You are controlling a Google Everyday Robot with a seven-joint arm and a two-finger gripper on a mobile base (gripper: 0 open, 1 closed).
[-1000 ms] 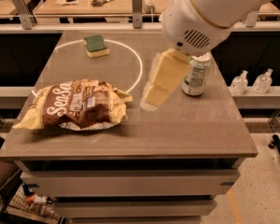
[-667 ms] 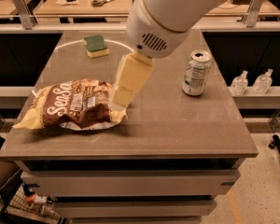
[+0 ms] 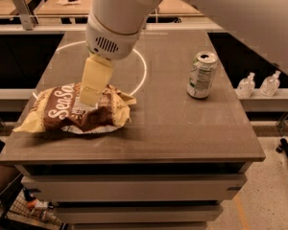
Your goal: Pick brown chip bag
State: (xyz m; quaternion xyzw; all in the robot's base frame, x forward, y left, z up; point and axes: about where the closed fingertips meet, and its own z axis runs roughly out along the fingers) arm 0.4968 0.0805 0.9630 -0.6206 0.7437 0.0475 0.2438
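Now claw (image 3: 88,101), grip unclear, hangs over brown chip bag (image 3: 57,115) on grey table (image 3: 182,128).

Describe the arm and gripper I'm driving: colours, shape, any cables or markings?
The arm is a thick, smooth white tube ending in a rounded housing with a small dark slotted vent. The gripper, over the brown chip bag, is pale yellow, flat and tapered. No cables or markings show.

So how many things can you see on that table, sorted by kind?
Chip bags: 1, the brown chip bag
Cans: 1, the can
Total: 2
The end effector hangs over the bag's middle, not counted.
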